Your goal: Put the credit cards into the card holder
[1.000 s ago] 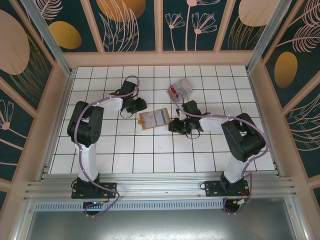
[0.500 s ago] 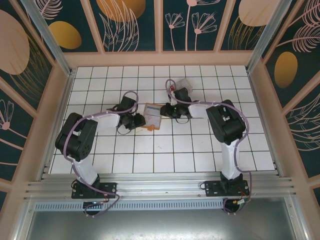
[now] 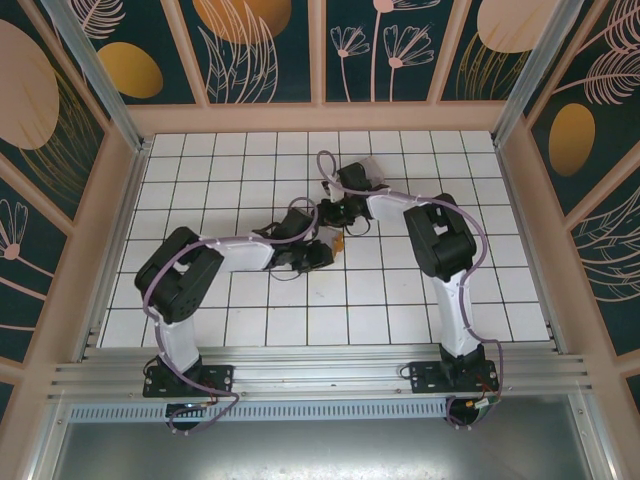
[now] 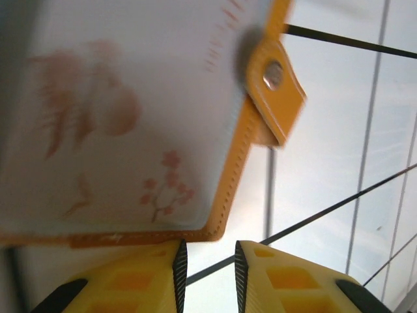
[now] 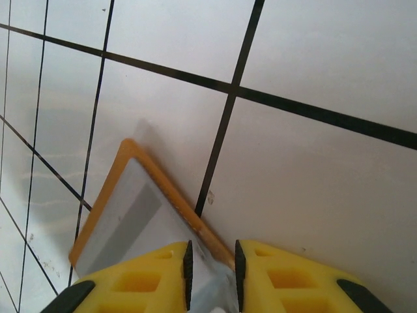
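The card holder (image 4: 234,163), orange-tan with a snap tab (image 4: 273,75), looms close and tilted in the left wrist view. A whitish card (image 4: 130,111) with a pink flower print lies in it. My left gripper (image 4: 207,261) sits at its lower edge, jaws a little apart with only floor between them. In the right wrist view a corner of the holder (image 5: 163,189), grey lining showing, runs in between the jaws of my right gripper (image 5: 210,261), which stand part open. From above, the left gripper (image 3: 305,252) and right gripper (image 3: 333,212) meet mid-table, and only an orange sliver of the holder (image 3: 338,241) peeks out.
A clear plastic box (image 3: 366,170) stands just behind the right arm, partly covered by it. White tiled floor (image 3: 250,310) lies around both arms, bounded by wooden walls (image 3: 320,118) at the back and sides.
The left gripper has swung right and nearer, the right gripper back and left. They have closed in from either side onto the holder, which they now cover from above.
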